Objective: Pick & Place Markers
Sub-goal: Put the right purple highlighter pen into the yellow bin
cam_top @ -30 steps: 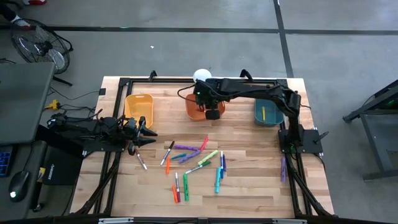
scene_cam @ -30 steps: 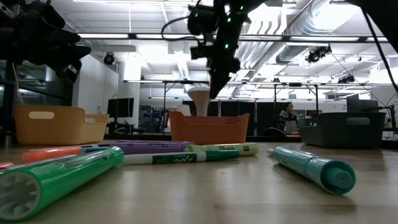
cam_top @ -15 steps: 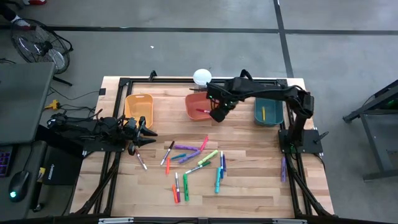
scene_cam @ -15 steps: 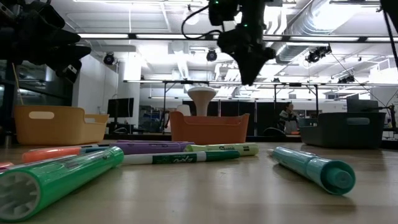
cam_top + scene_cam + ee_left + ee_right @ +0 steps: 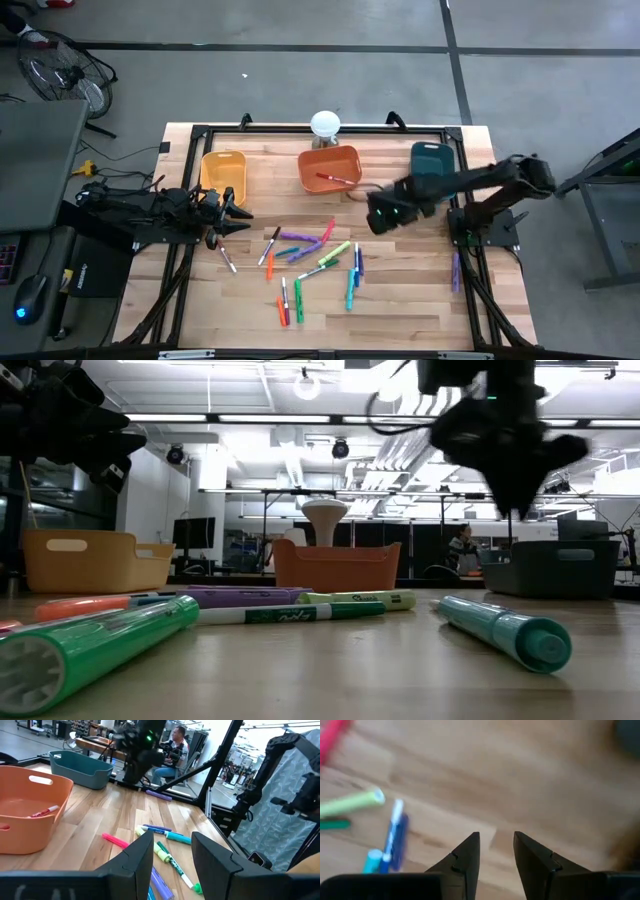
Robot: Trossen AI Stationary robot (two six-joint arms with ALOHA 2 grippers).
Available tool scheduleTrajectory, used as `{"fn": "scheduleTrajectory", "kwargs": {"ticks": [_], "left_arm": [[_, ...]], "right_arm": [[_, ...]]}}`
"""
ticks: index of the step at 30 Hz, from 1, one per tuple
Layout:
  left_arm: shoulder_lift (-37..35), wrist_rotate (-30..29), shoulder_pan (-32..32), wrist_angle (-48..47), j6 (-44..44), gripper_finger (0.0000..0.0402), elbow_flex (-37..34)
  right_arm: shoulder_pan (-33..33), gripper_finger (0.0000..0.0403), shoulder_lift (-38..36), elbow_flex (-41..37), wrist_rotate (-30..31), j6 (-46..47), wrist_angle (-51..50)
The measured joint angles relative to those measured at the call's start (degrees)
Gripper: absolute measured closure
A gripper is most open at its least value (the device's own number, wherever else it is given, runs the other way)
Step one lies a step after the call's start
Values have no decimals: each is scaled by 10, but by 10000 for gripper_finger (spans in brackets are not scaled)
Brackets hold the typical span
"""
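Note:
Several markers (image 5: 312,258) in many colours lie flat and scattered on the middle of the wooden table. One red marker (image 5: 337,180) lies in the orange bin (image 5: 312,160). My right gripper (image 5: 383,215) hangs above bare wood, right of the scattered markers and near the orange bin's near right corner. It points down, open and empty (image 5: 495,837). The nearest markers are a blue one (image 5: 395,840) and a yellow-green one (image 5: 350,802). My left gripper (image 5: 245,215) waits level at the table's left side, open and empty (image 5: 172,837).
A yellow bin (image 5: 222,172) stands at the far left and a teal bin (image 5: 432,158) at the far right, beside the right arm. A white round object (image 5: 325,124) stands behind the orange bin. A purple marker (image 5: 456,270) lies by the right frame rail.
My right gripper has left the space over the orange bin. It has swung toward the table's right and near edges, sunk a little and rolled about its own axis. The red marker shows in the bin where the gripper hung.

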Motion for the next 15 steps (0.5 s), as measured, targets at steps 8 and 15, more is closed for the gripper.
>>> {"fn": "scheduleTrajectory", "kwargs": {"ticks": [8, 15], "left_arm": [[0, 0, 0, 0, 0, 270, 0], [0, 0, 0, 0, 0, 270, 0]], "right_arm": [[105, 295, -28, -102, -36, 171, 59], [176, 295, -27, -161, -69, 282, 96]]}}
